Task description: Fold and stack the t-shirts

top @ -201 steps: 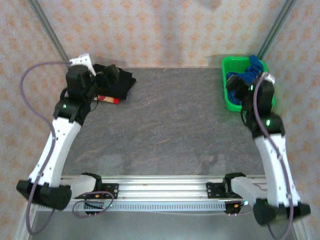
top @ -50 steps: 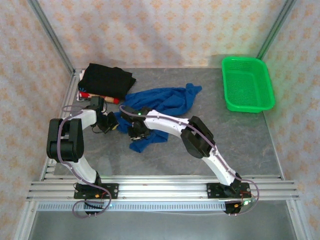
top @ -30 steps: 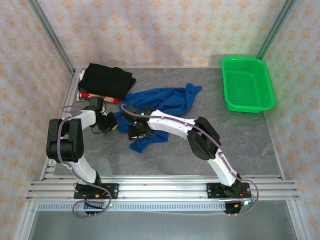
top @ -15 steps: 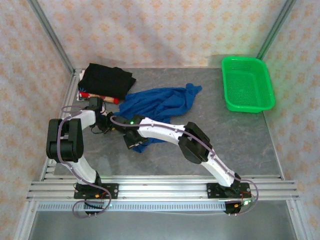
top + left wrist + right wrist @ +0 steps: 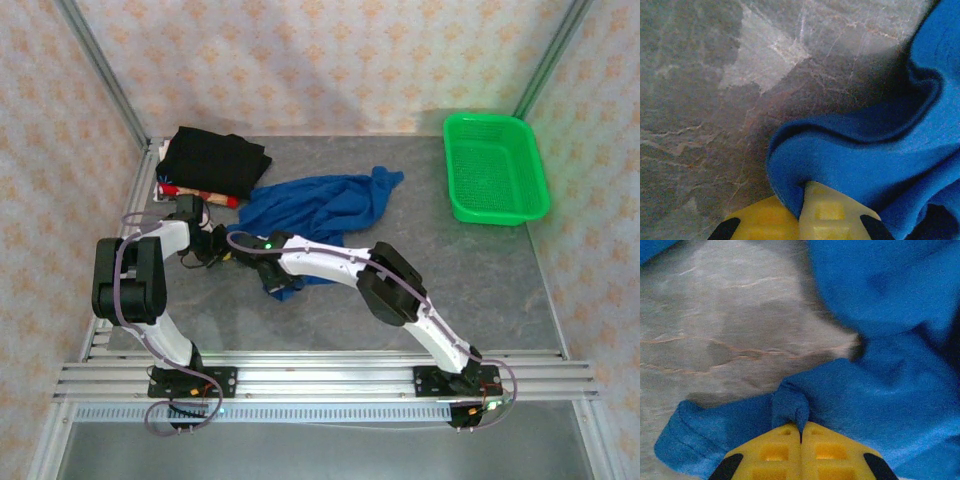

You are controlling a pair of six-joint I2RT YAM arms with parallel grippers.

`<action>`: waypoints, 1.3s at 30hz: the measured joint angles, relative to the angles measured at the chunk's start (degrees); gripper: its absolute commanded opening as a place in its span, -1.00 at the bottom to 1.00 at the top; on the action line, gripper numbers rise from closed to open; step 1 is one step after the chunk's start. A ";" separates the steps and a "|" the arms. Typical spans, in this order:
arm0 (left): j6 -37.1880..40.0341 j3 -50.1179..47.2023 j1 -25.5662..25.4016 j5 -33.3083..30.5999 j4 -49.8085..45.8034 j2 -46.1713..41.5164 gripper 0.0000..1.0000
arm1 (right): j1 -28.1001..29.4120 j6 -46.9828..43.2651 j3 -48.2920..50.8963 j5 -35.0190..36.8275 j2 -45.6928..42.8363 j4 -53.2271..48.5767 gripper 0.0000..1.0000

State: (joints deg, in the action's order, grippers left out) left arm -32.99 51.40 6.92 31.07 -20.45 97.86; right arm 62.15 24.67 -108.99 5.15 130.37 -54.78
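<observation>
On the grey, marbled table [image 5: 480, 270], toward its left-centre, lies the blue t-shirt [image 5: 320, 205]. It is a crumpled royal-blue heap stretching from a bunched corner near the middle back down to a narrow tail at the near left. Its cloth is matte and soft, thrown into deep rounded folds with dark shadow between them. The right wrist view shows a stitched hem band curling at its edge.

The green basket [image 5: 495, 170] sits at the far right corner, well apart from the shirt. At the far left corner is the black t-shirt [image 5: 212, 160], a loosely folded dark mound. The red-patterned t-shirt [image 5: 200, 194] peeps out as a thin strip along its near edge.

Both arms reach to the shirt's near-left tail. The left gripper [image 5: 805, 187] has its yellow jaws pinched on a rolled fold of blue cloth. The right gripper [image 5: 801, 427], just beside it, is clamped together on a small tuck near the hem.
</observation>
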 measured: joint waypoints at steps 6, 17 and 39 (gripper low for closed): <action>0.09 3.41 0.44 -1.77 -7.23 -1.38 -1.00 | -4.55 0.81 1.20 4.24 -14.21 -0.79 -1.00; 0.55 28.28 0.63 -4.55 -15.61 -7.72 -1.00 | -17.53 0.79 1.33 7.23 -41.66 -1.53 -1.00; -7.04 85.55 0.46 -5.16 -19.47 4.66 -1.00 | -54.42 -4.57 -38.36 -21.00 -32.92 2.80 -1.00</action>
State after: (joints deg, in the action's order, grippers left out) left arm -40.03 136.94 7.38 25.91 -39.92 102.52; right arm 7.73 20.10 -147.35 -15.86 97.45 -51.99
